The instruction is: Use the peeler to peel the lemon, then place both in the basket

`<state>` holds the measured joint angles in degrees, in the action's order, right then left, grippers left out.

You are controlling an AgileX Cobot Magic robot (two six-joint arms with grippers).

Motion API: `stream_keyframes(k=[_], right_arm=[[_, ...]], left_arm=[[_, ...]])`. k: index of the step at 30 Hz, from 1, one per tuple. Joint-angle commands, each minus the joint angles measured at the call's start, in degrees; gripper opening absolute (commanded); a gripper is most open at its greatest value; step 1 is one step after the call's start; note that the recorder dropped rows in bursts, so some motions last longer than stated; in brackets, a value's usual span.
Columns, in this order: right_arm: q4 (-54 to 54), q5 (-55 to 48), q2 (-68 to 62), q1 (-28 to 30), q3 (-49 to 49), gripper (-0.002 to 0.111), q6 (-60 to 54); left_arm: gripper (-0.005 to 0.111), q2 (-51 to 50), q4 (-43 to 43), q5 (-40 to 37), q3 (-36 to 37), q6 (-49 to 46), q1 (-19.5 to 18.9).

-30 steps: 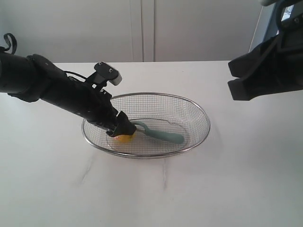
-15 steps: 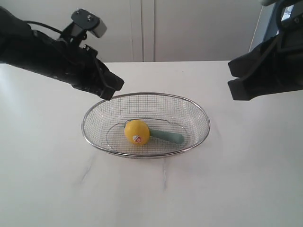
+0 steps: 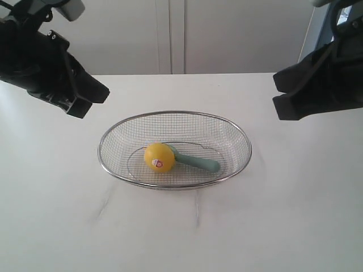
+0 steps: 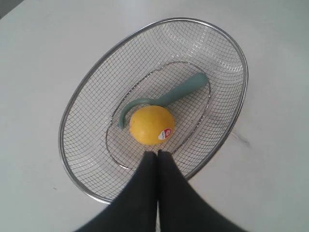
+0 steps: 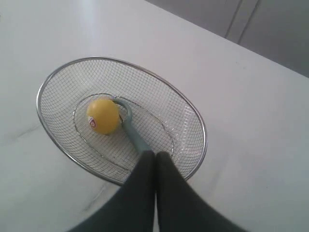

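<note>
Left arm (image 3: 51, 73) risen clear of basket (image 3: 176, 112) rim; lemon (image 3: 159, 157) touching peeler (image 3: 198, 162) inside; both jaws clenched, empty.

We dropped the lemon (image 3: 159, 157) in the basket (image 3: 176, 112), then pulled our left gripper (image 4: 158, 153) up and to the left, and it closed.

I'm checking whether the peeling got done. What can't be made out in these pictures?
- The peeler blade: the lemon covers the head in the exterior view; too small in both wrist views.
- The lemon's underside: hidden against the basket mesh in every view.
- The sticker print: too small to read.
- The right arm: cut off by the exterior view's right edge.
</note>
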<state>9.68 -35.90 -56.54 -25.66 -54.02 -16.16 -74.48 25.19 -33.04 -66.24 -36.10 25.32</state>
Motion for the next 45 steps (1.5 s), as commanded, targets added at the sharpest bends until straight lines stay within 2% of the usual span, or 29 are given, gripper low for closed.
stream_keyframes(k=[1,15,24,30,38,41,45], right_arm=[[-0.09,0.36,0.42,0.52,0.42,0.000,0.08],[-0.09,0.36,0.42,0.52,0.42,0.000,0.08],[-0.09,0.36,0.42,0.52,0.42,0.000,0.08],[-0.09,0.36,0.42,0.52,0.42,0.000,0.08],[-0.09,0.36,0.42,0.52,0.42,0.000,0.08],[-0.09,0.36,0.42,0.52,0.42,0.000,0.08],[-0.09,0.36,0.42,0.52,0.42,0.000,0.08]], left_arm=[[0.000,0.66,0.12,-1.24,0.51,0.73,-0.02],[0.000,0.86,-0.02,-1.13,0.51,0.73,-0.02],[0.000,10.82,-0.34,-1.26,0.51,-1.22,-0.16],[0.000,21.95,0.32,-1.13,3.22,-2.30,-5.66],[0.000,35.02,0.32,0.35,14.59,-2.44,-16.68],[0.000,39.09,0.44,4.45,20.29,-2.44,-18.35],[0.000,45.04,1.26,10.13,28.25,-2.26,-18.33]])
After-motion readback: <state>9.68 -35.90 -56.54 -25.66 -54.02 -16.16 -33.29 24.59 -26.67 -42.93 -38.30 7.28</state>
